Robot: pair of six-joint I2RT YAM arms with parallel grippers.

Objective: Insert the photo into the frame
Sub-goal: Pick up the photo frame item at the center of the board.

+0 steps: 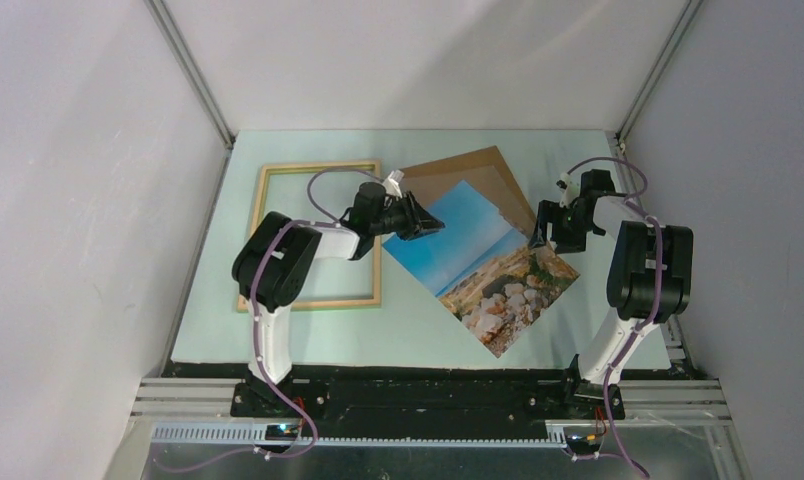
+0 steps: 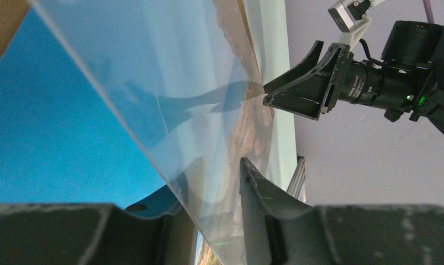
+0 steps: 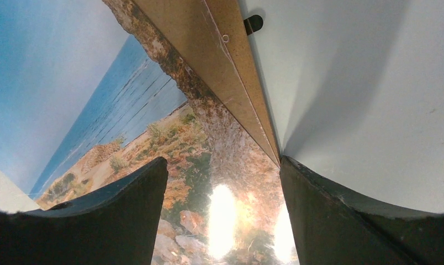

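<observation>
The photo [image 1: 488, 270] lies face up, turned diagonally, in the middle of the table. Its far edge rests on the brown backing board [image 1: 473, 170]. The frame [image 1: 313, 302] lies flat at the left, pale wood up. My left gripper [image 1: 425, 222] is at the photo's upper-left sky edge. In the left wrist view its jaws [image 2: 209, 176] stand apart on either side of a thin glossy sheet edge, tilted up over the blue sky [image 2: 54, 138]. My right gripper [image 1: 543, 238] is low and open at the photo's right edge and touches nothing.
The backing board's edge [image 3: 209, 61], with a small black clip, runs beside the right fingers. The mint table mat [image 1: 308, 340] ends at a black rail in front. White walls close in at both sides and at the back.
</observation>
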